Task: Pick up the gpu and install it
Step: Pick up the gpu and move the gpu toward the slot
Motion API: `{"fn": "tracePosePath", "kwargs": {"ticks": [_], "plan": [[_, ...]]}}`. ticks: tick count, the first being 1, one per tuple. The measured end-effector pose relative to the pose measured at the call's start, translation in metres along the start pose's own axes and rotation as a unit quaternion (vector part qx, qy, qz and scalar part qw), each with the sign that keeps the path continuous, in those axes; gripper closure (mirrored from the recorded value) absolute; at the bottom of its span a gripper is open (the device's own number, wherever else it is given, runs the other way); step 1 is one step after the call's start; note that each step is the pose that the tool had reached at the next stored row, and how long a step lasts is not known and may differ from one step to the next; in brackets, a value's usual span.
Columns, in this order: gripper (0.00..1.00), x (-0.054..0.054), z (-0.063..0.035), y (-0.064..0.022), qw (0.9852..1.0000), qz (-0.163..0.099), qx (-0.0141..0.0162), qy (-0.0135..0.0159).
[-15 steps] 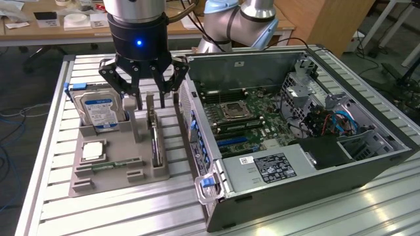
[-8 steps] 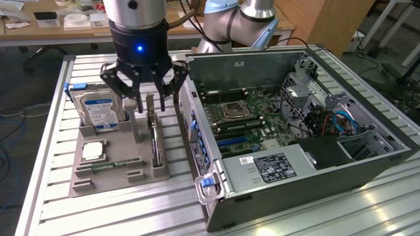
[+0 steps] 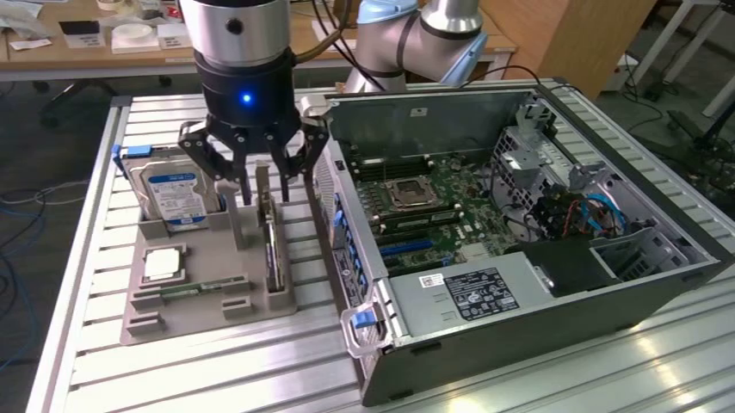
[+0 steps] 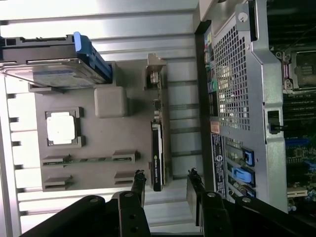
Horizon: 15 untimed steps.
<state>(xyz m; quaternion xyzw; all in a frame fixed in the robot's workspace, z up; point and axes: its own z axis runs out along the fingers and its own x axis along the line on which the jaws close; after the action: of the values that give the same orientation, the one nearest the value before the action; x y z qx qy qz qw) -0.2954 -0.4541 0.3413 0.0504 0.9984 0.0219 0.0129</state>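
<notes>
The gripper [image 3: 262,185] is hovering, spread wide, above the upright gpu [image 3: 272,249]. The wrist view is showing the card [image 4: 157,158] lining up between its fingertips [image 4: 139,180].

end effector [image 4: 166,182]: spread, flanking gpu [image 4: 157,153] end | gpu: on edge in grey tray [image 4: 98,143] | computer case [image 4: 237,74]: beside tray

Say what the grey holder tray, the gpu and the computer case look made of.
Holder tray: likely matte plastic; uniform dull grey, blocky moulded slots.
Gpu: dark circuit board with a black shroud, probably plastic.
Computer case: painted dark sheet metal outside, bare silvery perforated steel at the rear.
</notes>
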Motion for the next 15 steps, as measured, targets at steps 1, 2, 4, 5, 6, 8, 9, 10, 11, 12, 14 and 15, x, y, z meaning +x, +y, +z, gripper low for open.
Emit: {"fn": "tracePosePath", "kwargs": {"ticks": [1,2,4,5,6,8,9,10,11,12,14,15], "plan": [[0.53,0.0001,0.0009,0.0,1.0,0.0,0.0,0.0],[0.53,0.0,0.0016,-0.0001,1.0,0.0,0.0,0.0],[0.53,0.0001,0.003,-0.0001,1.0,0.0,0.0,0.0],[0.53,0.0001,0.0036,-0.0002,1.0,0.0,0.0,0.0],[0.53,0.0001,0.0042,-0.0002,1.0,0.0,0.0001,0.0],[0.53,0.0001,0.0051,-0.0002,1.0,0.0,0.0001,0.0],[0.53,0.0001,0.0055,-0.0002,1.0,0.0,0.0001,0.0001],[0.53,0.0002,0.0057,-0.0003,1.0,0.0,0.0001,0.0001],[0.53,0.0002,0.0059,-0.0003,1.0,0.0,0.0001,0.0001],[0.53,0.0002,0.0061,-0.0003,1.0,0.0,0.0001,0.0],[0.53,0.0002,0.0062,-0.0003,1.0,0.0,0.0001,0.0001],[0.53,0.0002,0.0063,-0.0003,1.0,0.0,0.0001,0.0001]]}}
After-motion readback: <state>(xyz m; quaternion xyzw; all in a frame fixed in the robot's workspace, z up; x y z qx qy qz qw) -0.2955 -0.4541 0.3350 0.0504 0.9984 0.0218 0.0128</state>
